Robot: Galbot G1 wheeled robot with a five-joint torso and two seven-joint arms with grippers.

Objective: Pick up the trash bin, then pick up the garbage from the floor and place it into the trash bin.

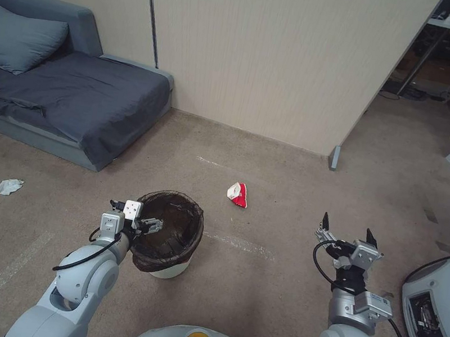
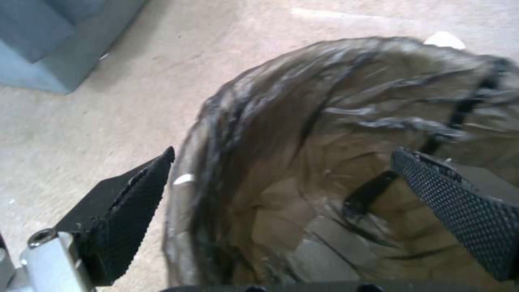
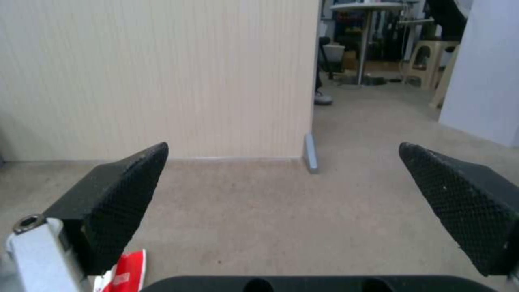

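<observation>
On the floor (image 1: 274, 290) right ahead, the trash bin (image 1: 168, 233) has the left tool (image 2: 281, 178) gaping open astride its near rim; probably best to seat deeper before clamping. Right tool (image 1: 347, 229) hangs open, red-and-white packet (image 1: 238, 194) lying beyond.

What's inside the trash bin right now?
Inside the trash bin only its dark see-through liner bag shows, with no litter visible. The left tool, open, straddles the near rim and covers a strip of it, so that part cannot be checked.

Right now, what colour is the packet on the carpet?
Red and white packet; head view shows it best.
</observation>
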